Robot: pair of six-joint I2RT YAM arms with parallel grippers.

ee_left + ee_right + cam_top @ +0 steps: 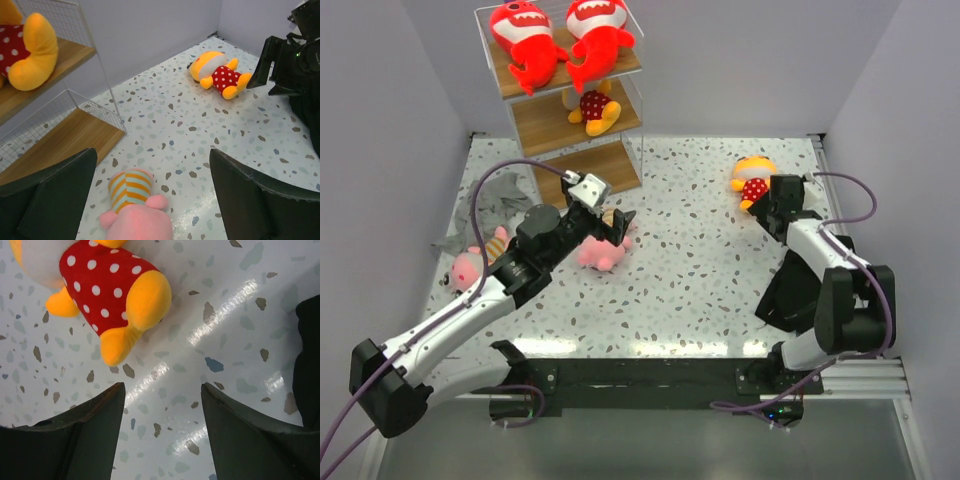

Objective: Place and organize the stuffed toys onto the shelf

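Observation:
The shelf [620, 160] stands at the back left. Two red sharks [560, 38] lie on its top board and one yellow polka-dot toy [592, 108] on the middle board. My left gripper [617, 228] is open, well above a pink striped toy [602, 254], which lies between its fingers in the left wrist view [134, 207]. A second pink toy [470, 266] lies at the left. My right gripper [766, 206] is open and empty, just short of the other yellow polka-dot toy [751, 180], which fills the top left of the right wrist view [107, 285].
A crumpled grey cloth [492, 205] lies beside the second pink toy, near the left wall. The shelf's bottom board [60, 142] is bare and close to my left gripper. Walls close in the table at the back and sides.

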